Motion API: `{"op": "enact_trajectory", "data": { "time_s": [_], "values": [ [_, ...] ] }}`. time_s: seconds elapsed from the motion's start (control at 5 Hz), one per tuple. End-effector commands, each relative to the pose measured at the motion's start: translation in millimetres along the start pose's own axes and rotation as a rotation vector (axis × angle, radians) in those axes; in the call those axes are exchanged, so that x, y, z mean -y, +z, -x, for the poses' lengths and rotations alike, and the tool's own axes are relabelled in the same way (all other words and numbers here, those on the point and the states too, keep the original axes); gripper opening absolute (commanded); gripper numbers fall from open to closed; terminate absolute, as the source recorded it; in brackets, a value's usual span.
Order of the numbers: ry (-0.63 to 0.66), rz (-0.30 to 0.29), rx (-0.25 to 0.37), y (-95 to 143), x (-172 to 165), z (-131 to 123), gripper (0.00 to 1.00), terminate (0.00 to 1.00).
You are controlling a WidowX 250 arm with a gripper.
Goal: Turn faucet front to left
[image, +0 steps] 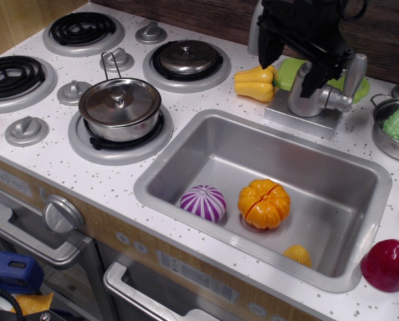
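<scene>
We see the gripper crowded at the faucet: a yellow squash lies just left of its base, a green plate behind, a pot near on the right. In front, the sink is open above three toys on its floor.

We are counting four coil burners, four round stove knobs, one sink and one faucet. We are finding three toy foods lying in the sink: a purple striped piece, an orange pumpkin and a small yellow piece. We are also noting one lidded pot and one loose lid sitting on burners, one pan at the right edge, one yellow squash, one red piece and one black gripper.
</scene>
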State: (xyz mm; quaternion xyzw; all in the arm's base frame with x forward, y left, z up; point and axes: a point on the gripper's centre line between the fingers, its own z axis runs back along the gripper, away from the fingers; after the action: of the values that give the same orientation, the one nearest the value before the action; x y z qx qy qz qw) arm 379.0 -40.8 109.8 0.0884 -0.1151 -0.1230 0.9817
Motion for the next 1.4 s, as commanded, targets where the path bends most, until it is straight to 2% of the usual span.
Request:
{"op": "enact_trajectory", "data": {
  "time_s": [0.0, 0.6, 1.2],
  "values": [
    [-0.029, -0.018, 0.076, 20, -23, -15, 1.0, 0.0],
    [-0.093, -0.018, 0.1, 14, -48, -32, 1.0, 0.0],
    [-0.143, -0.087, 0.164, 6, -62, -45, 1.0, 0.0]
  ]
}}
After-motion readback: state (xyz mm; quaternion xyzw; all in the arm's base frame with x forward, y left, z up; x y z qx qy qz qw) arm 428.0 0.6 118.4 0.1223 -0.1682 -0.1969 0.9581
